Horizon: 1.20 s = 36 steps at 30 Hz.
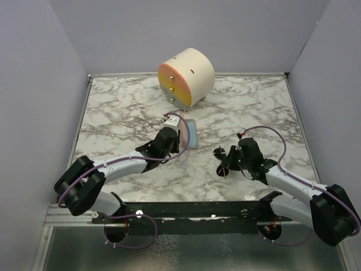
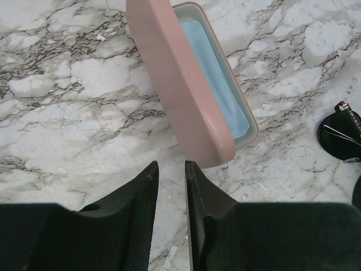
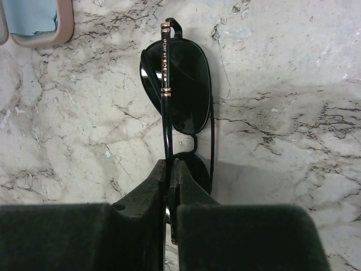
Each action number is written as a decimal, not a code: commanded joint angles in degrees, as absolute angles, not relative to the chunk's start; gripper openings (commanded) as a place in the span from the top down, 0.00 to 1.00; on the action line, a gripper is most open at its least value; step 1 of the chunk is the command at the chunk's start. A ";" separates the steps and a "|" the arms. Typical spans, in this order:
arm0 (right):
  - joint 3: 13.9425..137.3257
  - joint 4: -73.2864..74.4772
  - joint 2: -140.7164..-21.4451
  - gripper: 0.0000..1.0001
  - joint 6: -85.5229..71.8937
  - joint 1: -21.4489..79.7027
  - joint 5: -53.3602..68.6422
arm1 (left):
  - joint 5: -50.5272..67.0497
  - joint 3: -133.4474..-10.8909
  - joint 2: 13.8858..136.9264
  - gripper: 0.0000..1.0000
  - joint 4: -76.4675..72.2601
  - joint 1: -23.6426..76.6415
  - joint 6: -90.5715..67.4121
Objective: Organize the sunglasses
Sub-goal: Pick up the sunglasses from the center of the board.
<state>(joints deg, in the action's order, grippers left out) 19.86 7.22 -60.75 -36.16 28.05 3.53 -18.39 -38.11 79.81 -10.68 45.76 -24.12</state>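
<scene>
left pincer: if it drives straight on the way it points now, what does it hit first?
Likely the near end of the raised lid of the pink case, just ahead of the left pincer; depth unclear.

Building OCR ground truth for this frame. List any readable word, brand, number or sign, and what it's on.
sunglasses, temple arm: a row of gold letters runs along it, too small and blurred to read.
pink case: no text visible.
blue cloth: no text visible.
cream drum at the back of the table: no text visible.
</scene>
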 commanded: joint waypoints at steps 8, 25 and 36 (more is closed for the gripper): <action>21.74 3.78 -60.78 0.99 -36.24 27.86 6.78 | -17.78 -38.06 80.30 0.72 -11.87 45.64 -24.61; 37.71 -3.85 -78.21 0.99 -35.30 27.86 13.58 | -20.32 -37.97 80.44 0.71 -11.55 45.48 -24.43; 49.38 -7.50 -91.46 0.99 -33.23 27.86 17.19 | -20.17 -38.09 81.81 0.70 -11.96 44.57 -24.06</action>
<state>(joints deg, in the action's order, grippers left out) 45.52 -3.95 -89.19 -34.65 28.05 14.72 -19.29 -38.11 80.77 -10.70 45.08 -24.10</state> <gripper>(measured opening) 0.026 0.298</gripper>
